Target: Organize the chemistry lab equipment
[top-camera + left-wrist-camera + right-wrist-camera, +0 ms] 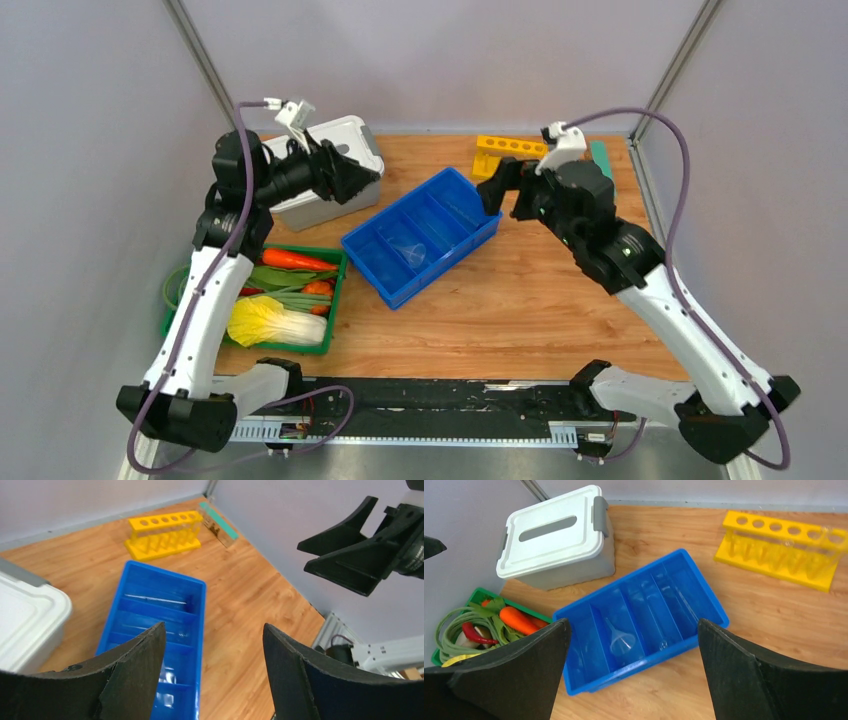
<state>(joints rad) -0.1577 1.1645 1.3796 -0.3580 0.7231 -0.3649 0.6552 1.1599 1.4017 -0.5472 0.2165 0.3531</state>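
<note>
Glassware: the small clear funnel (620,642) lies in a middle compartment of the blue plastic divided tray (649,662). The thin clear rods (155,599) lie in a compartment towards its far end. All are pale against the blue and hard to see.
Tray: it stands at an angle in the middle of the wooden table (560,300), between the white plastic box with grey latches (556,540) and the yellow plastic test-tube rack (779,550).
Left gripper (214,630): wide open, holding nothing, raised over the white box and facing the tray.
Right gripper (633,625): wide open, empty, above the tray's far end.
Risk, wrong grip: if you come down on a clear piece by guess, a finger can land on a divider wall and tip or push the tray.
Risk, slip: the funnel is smooth and round, so I judge it can pop out of closing fingers.
Risk, collision: both grippers point at the same tray, so move one arm at a time.
Risk, neighbours: a wide swing on the left can hit the white box.
</note>
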